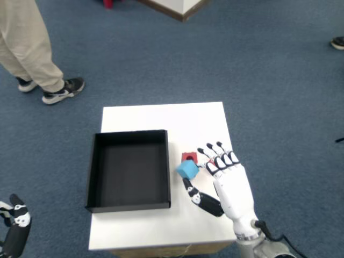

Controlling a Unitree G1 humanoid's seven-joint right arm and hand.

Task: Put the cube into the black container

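A light blue cube [188, 170] hangs well above the white table, pinched between the thumb and fingers of my right hand [226, 183]. The hand is shut on it, with its other fingers spread and pointing away from me. The cube is just right of the black container [129, 201], an empty open square tray on the table's left half. Cube and tray wall are close but apart.
A red block with a hole [187, 157] stands behind the cube, partly hidden by it. A small red cube shows only as a sliver between my fingers. The white table [166, 118] ends just right of my hand. A person's legs and shoes [62, 90] are at far left. My left hand [15, 231] hangs low at bottom left.
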